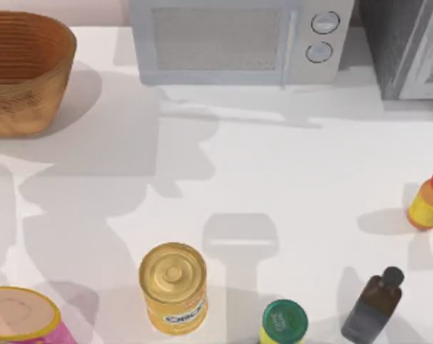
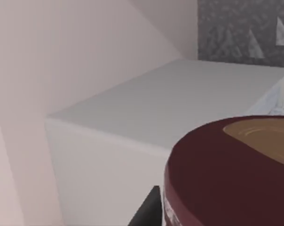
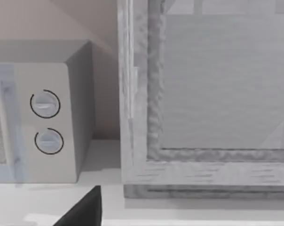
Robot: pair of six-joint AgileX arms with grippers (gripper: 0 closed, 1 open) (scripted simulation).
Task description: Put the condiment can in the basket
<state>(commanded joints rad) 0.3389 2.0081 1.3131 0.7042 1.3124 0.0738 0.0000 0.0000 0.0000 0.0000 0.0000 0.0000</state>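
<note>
The condiment can (image 2: pixel 226 183) looms close in the left wrist view, a dark red-brown round top with a tan patch. My left gripper (image 2: pixel 153 209) is shut on it, one dark finger (image 2: pixel 146 212) pressed against its side, lifted well above the table with the microwave's flat top behind. The woven tan basket (image 1: pixel 23 72) stands at the table's far left corner, nothing visible inside it. A dark piece of my right gripper (image 3: pixel 83 212) shows at the bottom edge of the right wrist view, well below the microwave's dials.
A microwave (image 1: pixel 231 39) and a grey cabinet (image 1: pixel 410 43) line the back. Near the front stand a gold-topped can (image 1: pixel 173 287), a green-lidded can (image 1: pixel 283 322), a dark bottle (image 1: pixel 372 307) and a pink can (image 1: pixel 19 319). A red-capped yellow bottle (image 1: pixel 428 201) is at right.
</note>
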